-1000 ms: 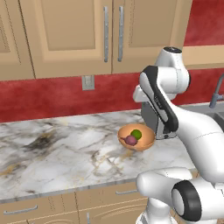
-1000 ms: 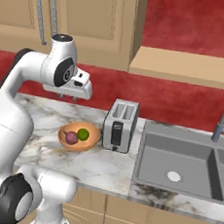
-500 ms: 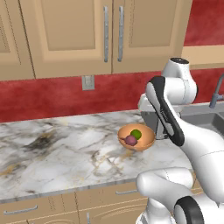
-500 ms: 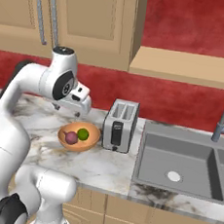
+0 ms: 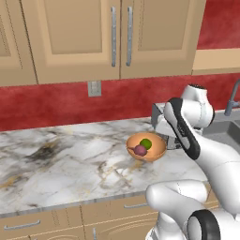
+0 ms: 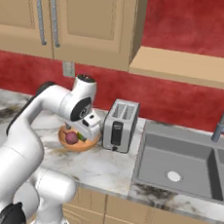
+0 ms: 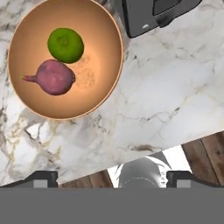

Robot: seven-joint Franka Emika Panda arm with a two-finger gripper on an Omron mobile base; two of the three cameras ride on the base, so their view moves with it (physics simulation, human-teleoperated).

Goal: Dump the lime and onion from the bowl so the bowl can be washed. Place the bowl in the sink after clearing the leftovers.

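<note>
**A:** Where does everything sit relative to the bowl?

**B:** The bowl (image 7: 64,57) rests on the marble tabletop (image 5: 61,164), and your end effector (image 7: 112,179) hovers above it with its fingers spread wide and nothing between them. Inside the bowl, the lime (image 7: 65,44) and the onion (image 7: 53,77) lie touching each other. A toaster (image 6: 120,125) stands just beside the bowl on its sink side, and the sink (image 6: 182,160) lies beyond the toaster.

**A:** What could go wrong for you from here?

**B:** The bowl is wider than your open fingers, so you can only pinch its rim. A shallow bite on those glossy sides may slip and spill both pieces. Tip it too early and the round lime or onion could roll off the tabletop's front edge.

**A:** Where is the open room?

**B:** Bare marble stretches well away on the bowl's side opposite the toaster. The toaster blocks a low path to the sink, so you would need to lift over it.
</note>
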